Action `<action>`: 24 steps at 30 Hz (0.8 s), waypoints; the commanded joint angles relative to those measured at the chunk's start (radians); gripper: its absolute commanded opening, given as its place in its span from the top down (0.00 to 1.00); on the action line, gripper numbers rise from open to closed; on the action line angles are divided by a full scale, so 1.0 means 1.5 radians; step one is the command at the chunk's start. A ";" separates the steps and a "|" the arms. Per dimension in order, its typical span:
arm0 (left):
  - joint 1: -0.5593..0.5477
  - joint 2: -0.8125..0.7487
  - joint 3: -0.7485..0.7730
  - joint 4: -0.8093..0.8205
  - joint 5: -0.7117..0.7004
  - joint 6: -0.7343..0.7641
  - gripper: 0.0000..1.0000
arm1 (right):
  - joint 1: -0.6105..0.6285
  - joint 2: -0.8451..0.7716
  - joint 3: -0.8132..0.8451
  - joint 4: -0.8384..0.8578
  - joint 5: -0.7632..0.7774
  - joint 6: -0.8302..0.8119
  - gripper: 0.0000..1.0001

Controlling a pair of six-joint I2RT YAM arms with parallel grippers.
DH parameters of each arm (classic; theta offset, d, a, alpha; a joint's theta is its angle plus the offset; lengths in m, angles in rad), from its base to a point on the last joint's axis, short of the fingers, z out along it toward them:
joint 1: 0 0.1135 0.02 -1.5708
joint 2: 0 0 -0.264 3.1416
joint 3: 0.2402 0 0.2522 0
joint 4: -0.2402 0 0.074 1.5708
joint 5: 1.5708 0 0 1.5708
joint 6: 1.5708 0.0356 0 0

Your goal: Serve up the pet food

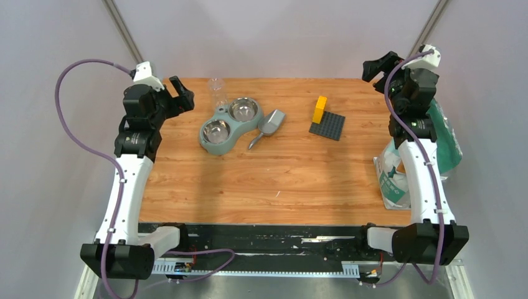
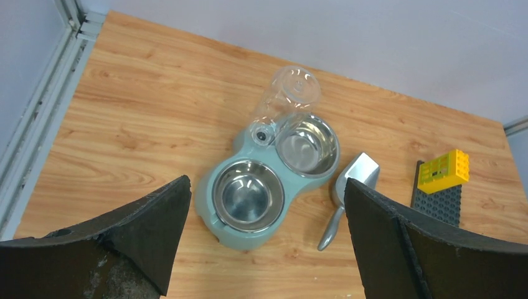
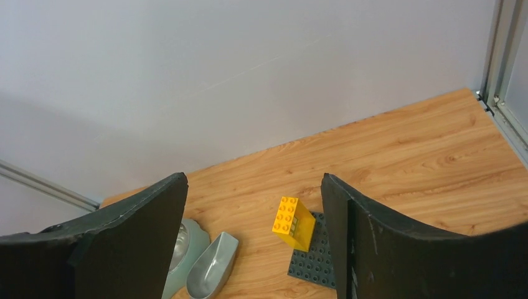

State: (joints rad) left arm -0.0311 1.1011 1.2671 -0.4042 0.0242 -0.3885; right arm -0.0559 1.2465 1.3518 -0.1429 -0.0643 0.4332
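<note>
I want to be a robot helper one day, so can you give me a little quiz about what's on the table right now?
1. True or false: both steel bowls in the green feeder are empty.
2. What lies right beside the feeder? A) a red cup B) the metal scoop C) a banana
3. Fill in: the yellow block stands on a dark grey ____.

Key: 1 true. 2 B. 3 baseplate.
</note>
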 commanded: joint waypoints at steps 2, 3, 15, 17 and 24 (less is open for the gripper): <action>-0.001 -0.004 -0.023 0.035 0.038 0.019 0.00 | -0.004 0.002 0.007 -0.013 0.013 0.040 0.18; -0.001 -0.006 -0.026 0.039 0.058 0.025 0.00 | -0.004 0.010 0.029 -0.040 0.013 0.040 0.16; -0.002 0.072 0.000 0.219 0.258 0.022 0.00 | -0.027 -0.006 0.352 -0.302 0.267 -0.079 0.00; -0.003 0.096 -0.003 0.283 0.316 0.005 0.00 | -0.032 -0.031 0.340 -0.316 0.350 -0.105 0.00; -0.009 0.190 0.024 0.367 0.401 -0.015 0.00 | -0.097 -0.124 0.211 -0.370 0.493 -0.138 0.00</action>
State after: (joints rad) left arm -0.0349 1.3426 1.2392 0.0059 0.5007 -0.3855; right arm -0.1455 1.0794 1.7390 -0.5724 0.5308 0.2737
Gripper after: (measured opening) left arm 0.997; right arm 0.998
